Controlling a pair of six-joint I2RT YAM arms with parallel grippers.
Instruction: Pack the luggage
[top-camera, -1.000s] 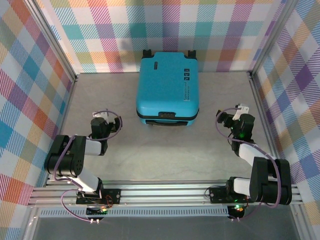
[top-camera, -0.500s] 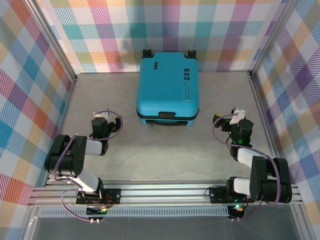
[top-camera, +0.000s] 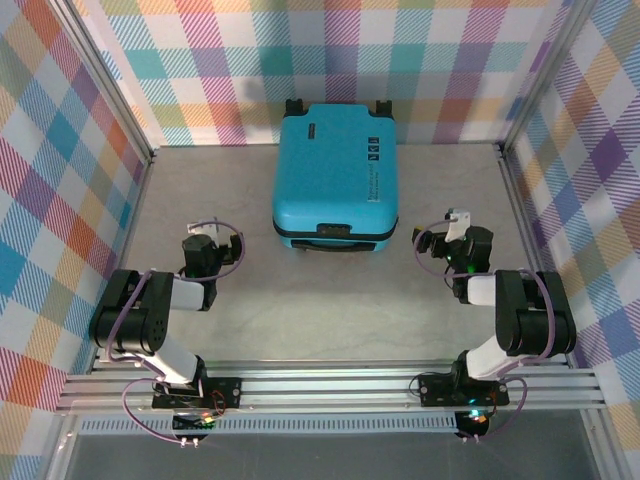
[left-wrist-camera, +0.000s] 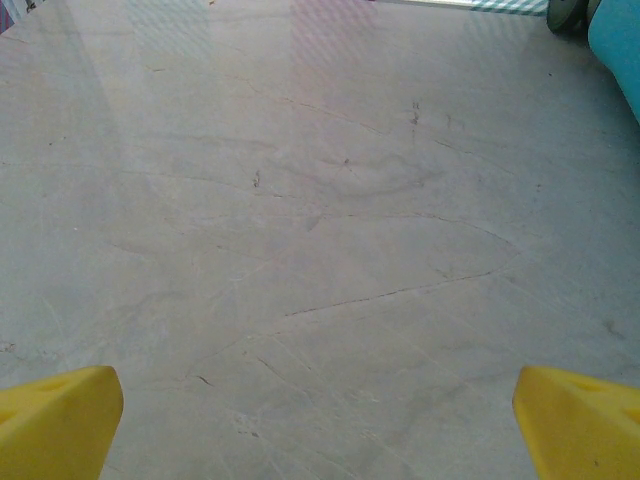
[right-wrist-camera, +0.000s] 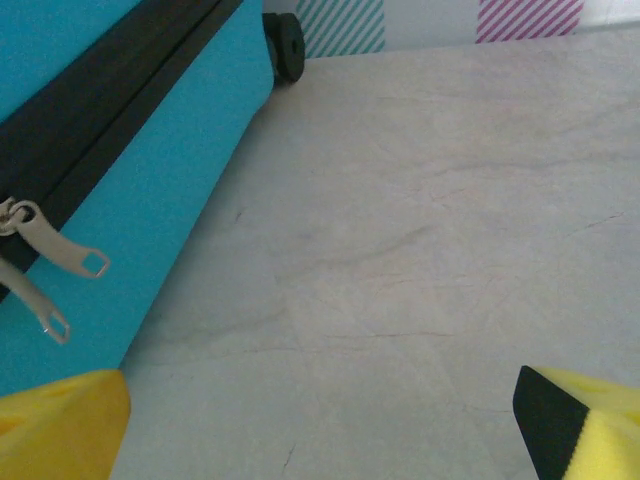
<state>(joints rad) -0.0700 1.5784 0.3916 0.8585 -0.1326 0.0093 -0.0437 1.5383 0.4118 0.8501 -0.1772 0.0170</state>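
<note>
The suitcase (top-camera: 336, 172) lies flat and closed on the far middle of the table (top-camera: 300, 310), its smooth turquoise hard shell facing up. It is a rounded rectangle. Two black wheels (top-camera: 295, 104) sit at its far end, close to the checked back wall (top-camera: 440, 60), and a black handle (top-camera: 333, 229) is at its near end. Small white marks (top-camera: 373, 170) run along the right part of the lid.

The left gripper (top-camera: 204, 233) is near the suitcase's near-left corner, apart from it and touching nothing. In the left wrist view its jaws stand wide apart, with the blunt yellow fingertips (left-wrist-camera: 58, 417) at the bottom corners. Between them is bare table (left-wrist-camera: 300, 250), a pale grey surface veined like stone with a dull sheen. A sliver of the turquoise shell (left-wrist-camera: 622, 40) shows at the upper right.

The right gripper (top-camera: 438, 236) is just beside the suitcase's near-right corner, not touching it. Its jaws are also spread wide and hold nothing. In the right wrist view the yellow fingertips (right-wrist-camera: 60, 425) frame the suitcase's side (right-wrist-camera: 190, 150). There a black fabric zipper band (right-wrist-camera: 110, 90) runs diagonally across the glossy shell. Two flat beige zipper pulls (right-wrist-camera: 50, 275) with small eyelets hang from the band. One round black wheel (right-wrist-camera: 288, 45) rests on the table at the suitcase's far end.
</note>
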